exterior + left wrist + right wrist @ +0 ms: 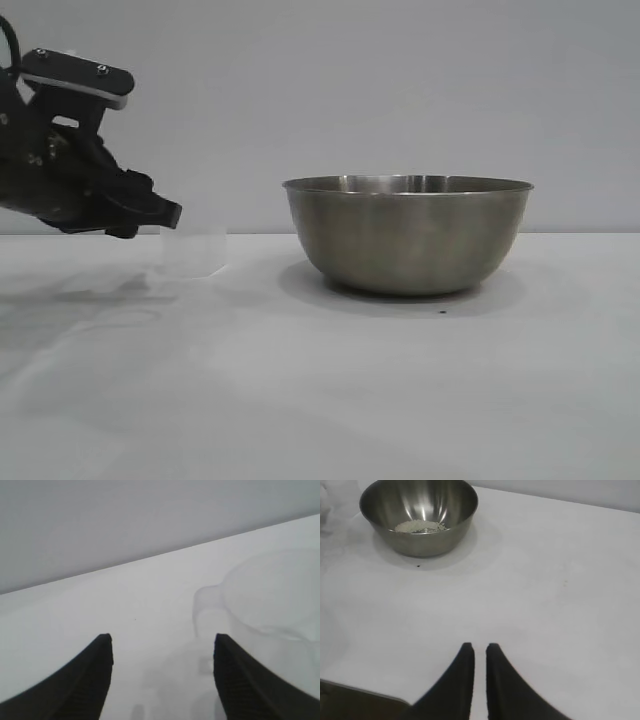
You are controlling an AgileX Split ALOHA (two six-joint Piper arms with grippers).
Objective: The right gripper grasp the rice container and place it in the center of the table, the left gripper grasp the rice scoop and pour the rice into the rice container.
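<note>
The rice container [408, 240], a large steel bowl, stands upright on the white table near the middle. The rice [420, 526] lies as a small pale heap on its bottom. Left of the bowl stands the rice scoop [193, 250], a translucent cup resting upright on the table. My left gripper [170, 215] hangs just left of the scoop, open and holding nothing. In the left wrist view the scoop [270, 600] sits beyond one finger, its loop handle [204, 607] facing the gap of the left gripper [162, 640]. My right gripper [479, 647] is shut and empty, well back from the bowl [420, 542].
A small dark speck [443, 311] lies on the table just in front of the bowl. The table's edge [360, 692] runs close under the right gripper. A plain grey wall stands behind the table.
</note>
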